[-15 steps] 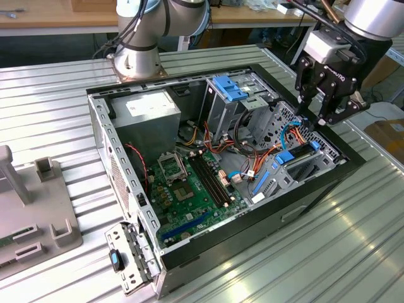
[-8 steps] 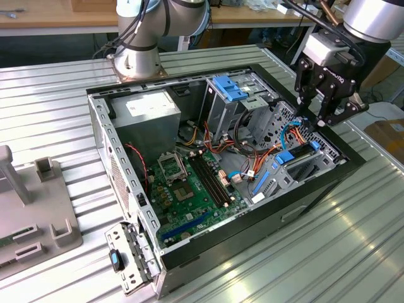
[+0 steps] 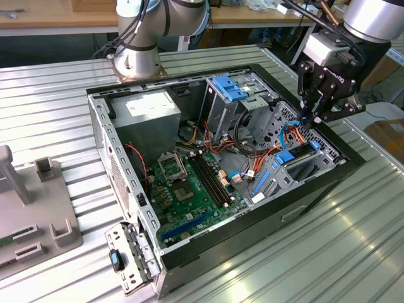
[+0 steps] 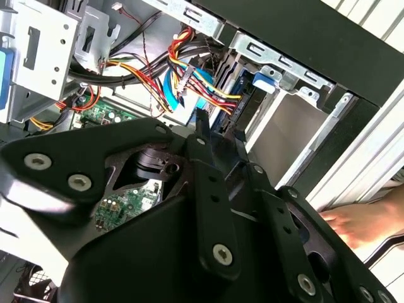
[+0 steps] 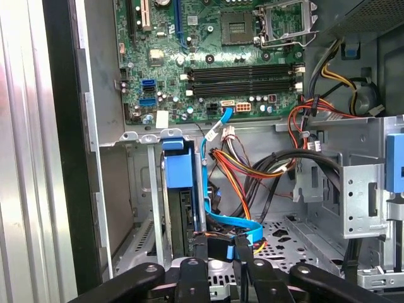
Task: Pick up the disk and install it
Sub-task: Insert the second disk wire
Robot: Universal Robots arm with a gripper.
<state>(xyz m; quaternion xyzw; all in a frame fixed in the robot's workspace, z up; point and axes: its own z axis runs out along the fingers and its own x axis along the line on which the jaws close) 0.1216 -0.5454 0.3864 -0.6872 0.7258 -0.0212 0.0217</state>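
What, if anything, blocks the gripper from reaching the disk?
Probably nothing solid: the gripper hangs just above the disk, which stands on edge in its open-topped bay. The blue cable close beside it might snag.

Open black desktop computer case point(image 3: 303, 205) lying on a ribbed metal table point(image 3: 57, 107), green motherboard point(image 3: 189, 186) inside, grey power supply box point(image 3: 148, 113) in a corner, bundled red, orange and yellow wires point(image 5: 252, 173), grey plastic fixture point(image 3: 31, 208) at the exterior view's left.
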